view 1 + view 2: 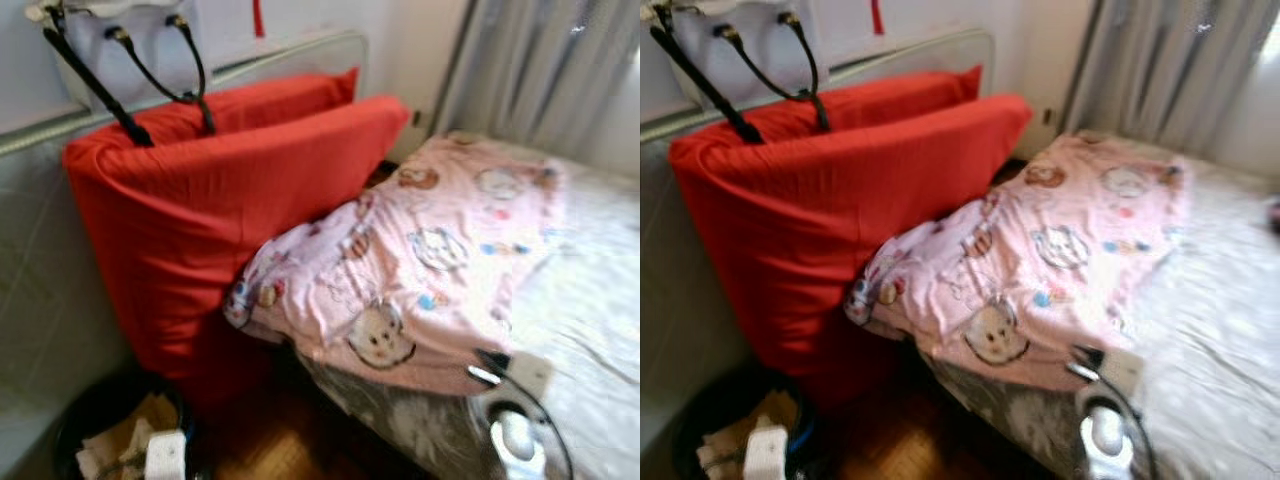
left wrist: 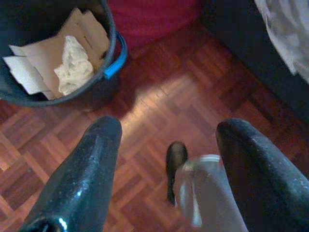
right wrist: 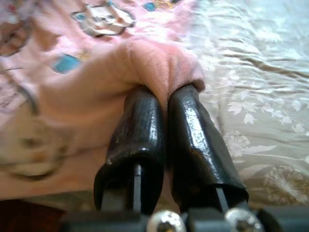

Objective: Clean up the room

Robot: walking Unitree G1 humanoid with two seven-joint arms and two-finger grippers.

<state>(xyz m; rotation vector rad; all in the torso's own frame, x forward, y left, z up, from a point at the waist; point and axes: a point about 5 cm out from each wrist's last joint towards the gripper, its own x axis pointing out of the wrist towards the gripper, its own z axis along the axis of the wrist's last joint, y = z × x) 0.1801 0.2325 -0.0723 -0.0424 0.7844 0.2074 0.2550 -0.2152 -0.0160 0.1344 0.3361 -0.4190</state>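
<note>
Left eye view: a pink cartoon-print blanket (image 1: 420, 270) lies crumpled across the middle of the frame on a bed with a pale sheet (image 1: 590, 300) at the right. Two red cushions (image 1: 220, 190) stand on edge at the left, with a pale handbag (image 1: 130, 50) with black handles in the upper left. A dark bucket (image 1: 90, 420) of paper scraps sits in the lower left corner. The right gripper (image 1: 490, 365) reaches in at the lower right, at the blanket's near edge.

Left wrist view: the left gripper (image 2: 169, 159) hangs over parquet floor (image 2: 159, 96), its two black fingers (image 2: 91, 169) wide apart with nothing between them. The bucket, with a blue handle, is in the upper left.

Right wrist view: the right gripper's fingers (image 3: 140, 140) are pressed together, pinching a fold of the pink blanket at center frame, with the floral sheet on the right.
</note>
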